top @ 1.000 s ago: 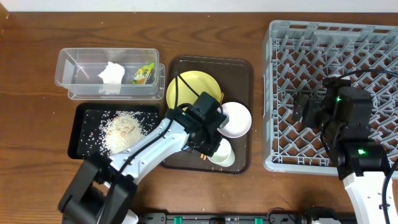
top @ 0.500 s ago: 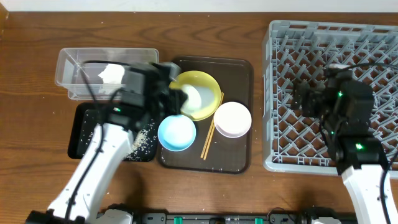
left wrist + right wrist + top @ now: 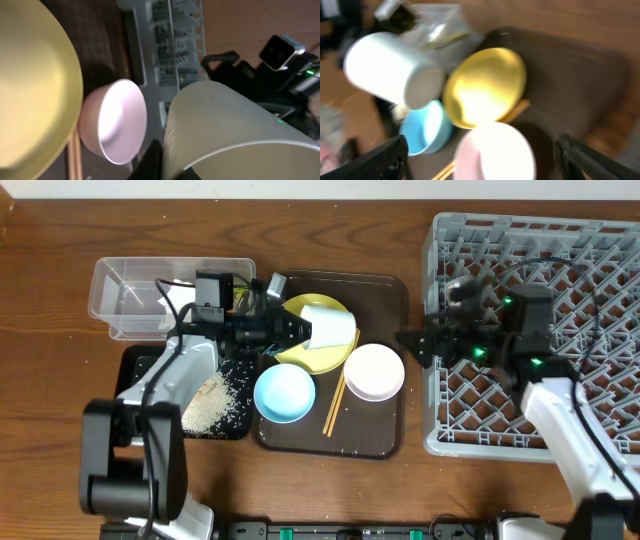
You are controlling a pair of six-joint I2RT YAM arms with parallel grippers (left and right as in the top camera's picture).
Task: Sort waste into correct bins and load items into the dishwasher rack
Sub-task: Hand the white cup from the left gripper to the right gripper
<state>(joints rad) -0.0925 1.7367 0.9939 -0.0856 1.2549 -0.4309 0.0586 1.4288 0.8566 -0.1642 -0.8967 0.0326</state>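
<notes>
My left gripper [image 3: 300,331] is shut on the pale green cup [image 3: 328,323], holding it on its side over the yellow plate [image 3: 312,352]. The cup fills the lower right of the left wrist view [image 3: 235,130]. The white bowl [image 3: 373,372], light blue bowl [image 3: 284,393] and chopsticks [image 3: 335,395] lie on the brown tray [image 3: 385,292]. My right gripper [image 3: 412,343] is open and empty at the tray's right edge, facing the white bowl [image 3: 495,152] and the cup [image 3: 390,70]. Rice [image 3: 205,395] lies in the black tray [image 3: 135,370]. The wrapper [image 3: 240,297] is in the clear tub [image 3: 125,290]; the tissue is partly hidden by my left arm.
The grey dishwasher rack [image 3: 560,250] fills the right side, and my right arm reaches across its left wall. The clear tub and black tray sit close together left of the brown tray. Bare wood lies along the back and far left.
My left gripper has carried the cup from the tray's front to above the yellow plate, tipped sideways. My right gripper has moved left from over the rack to the tray's edge.
</notes>
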